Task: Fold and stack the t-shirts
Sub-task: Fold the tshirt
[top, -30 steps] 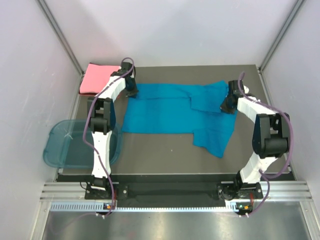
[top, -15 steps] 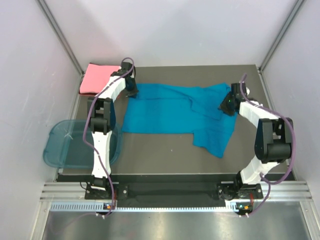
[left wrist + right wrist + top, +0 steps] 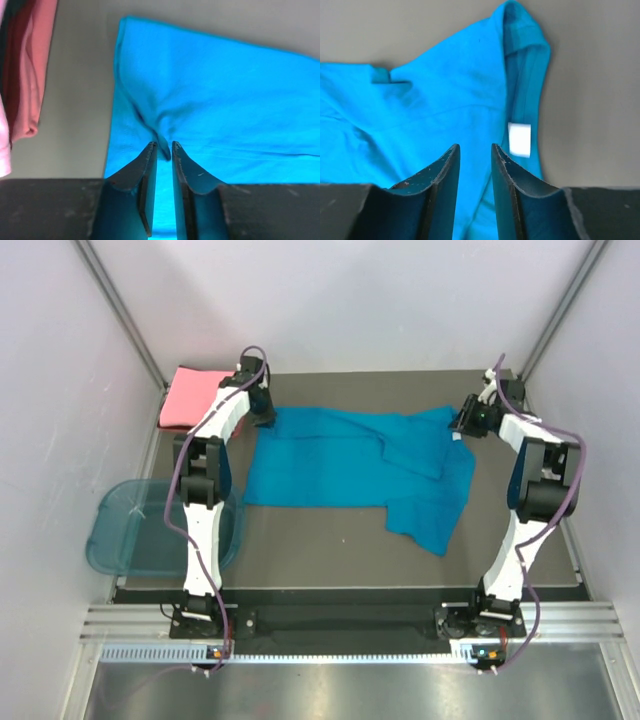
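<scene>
One teal-blue t-shirt (image 3: 340,465) lies spread across the middle of a dark counter (image 3: 330,545), partly folded, with a flap trailing toward the near right. A salmon-pink t-shirt (image 3: 190,395) sits folded at the far left corner. The left claw (image 3: 265,418) hovers at the teal shirt's far left corner, fingers narrowly parted, with a pucker of cloth at their tips. The right claw (image 3: 462,428) hangs over the far right corner beside a white neck label (image 3: 520,139), fingers slightly spread and gripping nothing. A translucent blue tub (image 3: 130,530) sits at the near left edge.
</scene>
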Available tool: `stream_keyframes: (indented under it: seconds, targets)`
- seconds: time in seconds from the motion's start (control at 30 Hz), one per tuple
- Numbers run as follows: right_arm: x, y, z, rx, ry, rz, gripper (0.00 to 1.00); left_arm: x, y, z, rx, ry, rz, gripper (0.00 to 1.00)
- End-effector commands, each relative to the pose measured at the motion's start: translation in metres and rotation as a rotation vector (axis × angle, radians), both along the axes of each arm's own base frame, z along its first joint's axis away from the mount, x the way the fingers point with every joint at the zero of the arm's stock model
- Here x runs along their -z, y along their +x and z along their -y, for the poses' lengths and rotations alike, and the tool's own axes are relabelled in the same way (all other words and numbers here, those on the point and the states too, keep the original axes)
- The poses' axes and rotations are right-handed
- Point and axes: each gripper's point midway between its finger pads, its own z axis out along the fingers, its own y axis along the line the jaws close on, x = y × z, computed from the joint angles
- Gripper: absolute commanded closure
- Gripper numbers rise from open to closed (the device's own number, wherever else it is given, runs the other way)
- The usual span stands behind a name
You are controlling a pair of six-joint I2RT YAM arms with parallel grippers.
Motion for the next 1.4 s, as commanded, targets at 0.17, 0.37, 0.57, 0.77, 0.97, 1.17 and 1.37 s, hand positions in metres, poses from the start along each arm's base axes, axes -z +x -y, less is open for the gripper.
stream_keyframes:
  seconds: [0.17, 0.37, 0.57, 0.77, 0.97, 1.17, 1.37]
  targets:
    - [-0.011, 0.045, 0.006, -0.127, -0.013, 0.129, 0.67, -0.059, 0.027, 0.033, 0.071, -0.160, 0.173, 0.74]
    - [-0.013, 0.059, 0.012, -0.091, 0.016, 0.163, 0.62, -0.025, 0.041, 0.047, 0.097, -0.223, 0.165, 0.74]
    - [-0.006, 0.067, 0.017, -0.087, 0.017, 0.155, 0.60, -0.006, 0.054, 0.053, 0.099, -0.249, 0.183, 0.73]
    - [0.006, 0.072, 0.013, -0.104, 0.046, 0.137, 0.59, 0.007, 0.061, 0.045, 0.066, -0.239, 0.169, 0.72]
    - [0.008, 0.078, 0.011, -0.092, 0.072, 0.144, 0.65, 0.017, 0.062, 0.039, 0.048, -0.227, 0.156, 0.72]
    - [0.002, 0.081, 0.024, -0.025, 0.055, 0.134, 1.00, 0.022, 0.063, 0.032, 0.026, -0.204, 0.144, 0.71]
    - [-0.042, 0.075, 0.053, 0.092, 0.074, 0.168, 1.00, 0.024, 0.063, 0.019, 0.004, -0.140, 0.126, 0.71]
